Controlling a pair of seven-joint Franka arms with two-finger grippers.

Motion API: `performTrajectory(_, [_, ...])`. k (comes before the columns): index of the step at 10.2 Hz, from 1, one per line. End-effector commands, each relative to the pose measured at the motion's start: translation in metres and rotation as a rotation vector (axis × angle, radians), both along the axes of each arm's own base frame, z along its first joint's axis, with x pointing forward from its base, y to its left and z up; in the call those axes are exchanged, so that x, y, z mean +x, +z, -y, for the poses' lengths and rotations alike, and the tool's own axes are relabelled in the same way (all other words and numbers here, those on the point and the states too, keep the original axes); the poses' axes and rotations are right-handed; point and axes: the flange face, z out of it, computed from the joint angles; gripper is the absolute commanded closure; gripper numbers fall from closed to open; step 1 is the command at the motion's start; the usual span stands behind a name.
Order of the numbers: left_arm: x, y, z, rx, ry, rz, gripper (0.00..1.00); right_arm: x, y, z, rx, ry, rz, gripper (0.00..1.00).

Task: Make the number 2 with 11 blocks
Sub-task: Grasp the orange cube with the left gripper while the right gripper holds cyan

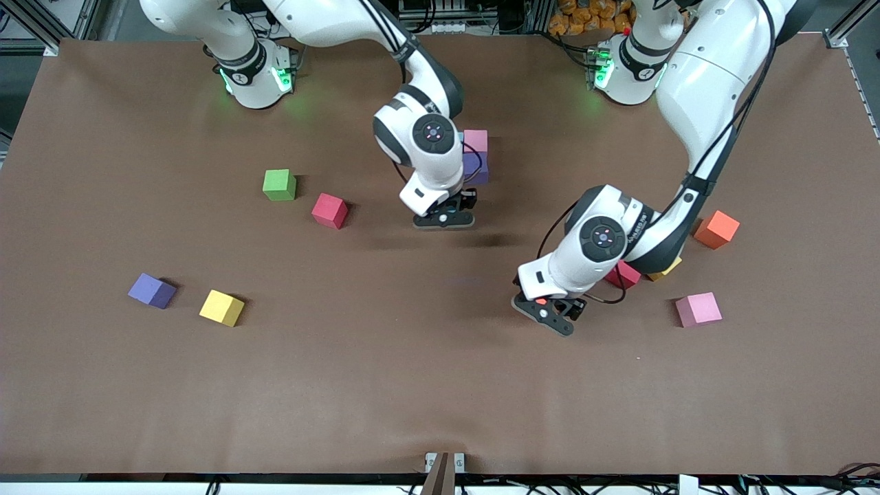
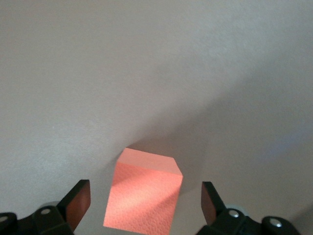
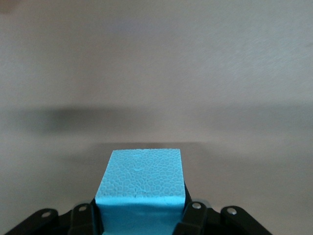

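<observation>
My right gripper (image 1: 443,220) (image 3: 141,218) is shut on a light blue block (image 3: 142,181) over the middle of the table; the hand hides that block in the front view. Beside it a pink block (image 1: 475,140) and a purple block (image 1: 476,167) stand touching, the purple one nearer the camera. My left gripper (image 1: 548,315) (image 2: 144,203) hangs open over a red block (image 2: 146,181), which lies between the fingers without touching them. Loose blocks: red (image 1: 329,210), purple (image 1: 152,290), yellow (image 1: 221,307), pink (image 1: 698,309), orange (image 1: 716,229). The left arm partly hides another red (image 1: 624,276) and a yellow (image 1: 667,269).
A green cube (image 1: 279,184) sits beside the loose red block, on the side away from the right gripper. The brown table mat (image 1: 412,385) is bare along the edge nearest the camera.
</observation>
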Motion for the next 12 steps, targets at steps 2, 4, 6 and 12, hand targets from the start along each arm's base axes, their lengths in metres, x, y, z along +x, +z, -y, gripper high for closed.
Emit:
performTrajectory(2, [0.007, -0.007, -0.013, 0.058, -0.127, 0.004, 0.00, -0.023, -0.014, -0.028, 0.012, 0.002, 0.001, 0.52])
performTrajectory(4, [0.006, -0.011, -0.011, 0.059, -0.140, 0.000, 0.00, -0.028, -0.018, -0.036, 0.016, 0.015, 0.007, 0.53])
performTrajectory(6, [0.004, -0.013, -0.011, 0.060, -0.142, -0.004, 0.00, -0.028, -0.021, -0.041, 0.018, 0.019, 0.009, 0.53])
performTrajectory(12, [-0.003, -0.030, -0.007, 0.068, -0.157, -0.030, 0.00, -0.045, -0.036, -0.063, 0.016, 0.065, 0.010, 0.53])
